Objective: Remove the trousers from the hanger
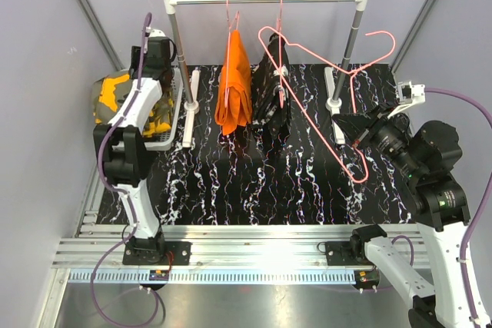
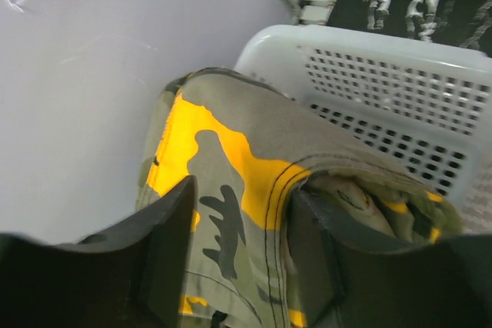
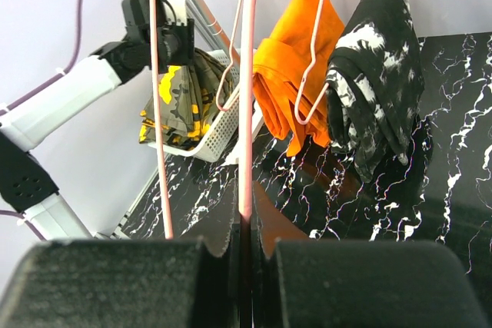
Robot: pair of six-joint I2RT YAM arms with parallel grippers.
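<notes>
While the left gripper [image 2: 242,266] gapes over half-hidden olive trousers [image 2: 231,182], the right gripper [image 3: 244,255] pinches a pink hanger [image 3: 246,113]

Olive-green trousers [image 1: 123,101] — half hidden behind left arm [image 1: 127,136]

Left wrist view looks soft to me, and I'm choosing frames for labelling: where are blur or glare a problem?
Left wrist: the fingers are dark and out of focus, the camouflage trousers moderately sharp. Right wrist: the fingers blur into a black mass, while the orange trousers are crisp. Top external: sharp, with glare on the metal rail.
</notes>
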